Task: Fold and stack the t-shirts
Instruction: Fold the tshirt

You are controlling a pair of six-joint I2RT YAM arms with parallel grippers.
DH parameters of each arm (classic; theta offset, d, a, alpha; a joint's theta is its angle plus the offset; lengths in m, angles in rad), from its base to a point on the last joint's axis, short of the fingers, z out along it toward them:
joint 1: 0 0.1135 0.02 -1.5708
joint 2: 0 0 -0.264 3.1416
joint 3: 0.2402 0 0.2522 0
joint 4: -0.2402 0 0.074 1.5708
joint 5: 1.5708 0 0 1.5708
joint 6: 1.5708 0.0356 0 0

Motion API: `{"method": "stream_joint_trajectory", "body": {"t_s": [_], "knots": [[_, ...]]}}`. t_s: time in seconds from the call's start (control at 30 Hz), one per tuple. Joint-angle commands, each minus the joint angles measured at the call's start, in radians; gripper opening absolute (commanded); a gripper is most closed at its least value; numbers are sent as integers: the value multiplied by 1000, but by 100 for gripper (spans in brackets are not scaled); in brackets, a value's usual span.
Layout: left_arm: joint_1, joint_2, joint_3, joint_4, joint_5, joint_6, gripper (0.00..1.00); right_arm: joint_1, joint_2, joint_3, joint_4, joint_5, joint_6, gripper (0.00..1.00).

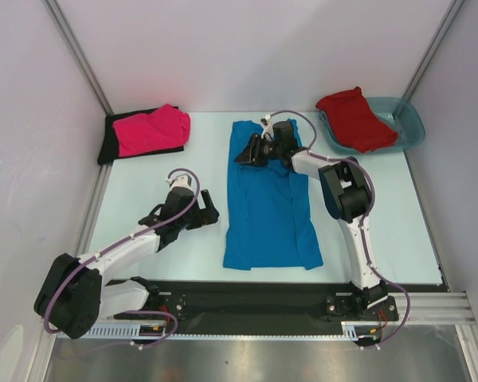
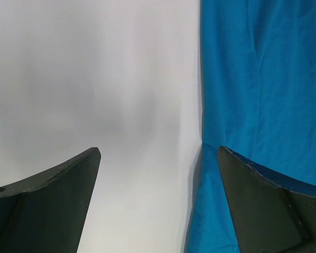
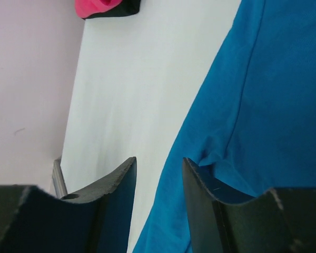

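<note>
The blue t-shirt [image 1: 271, 207] is a light, limp cloth item with no stiffness; judged from its drape, it sags from any single hold and drags on the bench [image 1: 167, 167] rather than sliding as a unit. It is not fragile. Take hold at an edge or corner, where the layers can be pinched together, and use two holds along one side so that the fold stays straight. The shirt lies flat in the middle of the bench as a long strip running from near to far, wider at the near end, with shallow creases along its length. Its colour is a plain bright blue with no visible print. The right gripper [image 3: 159, 161] sits at the far left edge of the shirt with its jaws partly spread. They straddle the cloth edge, where a small pucker shows beside one finger, but they clamp nothing. The left gripper [image 2: 158, 155] hovers just left of the shirt's left edge, fully spread and empty. The pink t-shirt [image 1: 151, 130] rests on the black t-shirt [image 1: 110, 147] at the far left; the red t-shirt [image 1: 354, 118] lies in the tub [image 1: 410, 119] at the far right.
</note>
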Motion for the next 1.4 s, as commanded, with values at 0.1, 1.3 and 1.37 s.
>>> {"method": "stream_joint_trajectory", "body": {"t_s": [0.1,1.3,1.37], "knots": [[21,-25,16,29,3,15,100,26,31,92,-190,147,-91,44],[42,1,21,32,40,18,100,27,106,136,-150,65,-44,9],[42,1,21,32,43,18,100,23,92,121,-139,66,-50,2]]}}
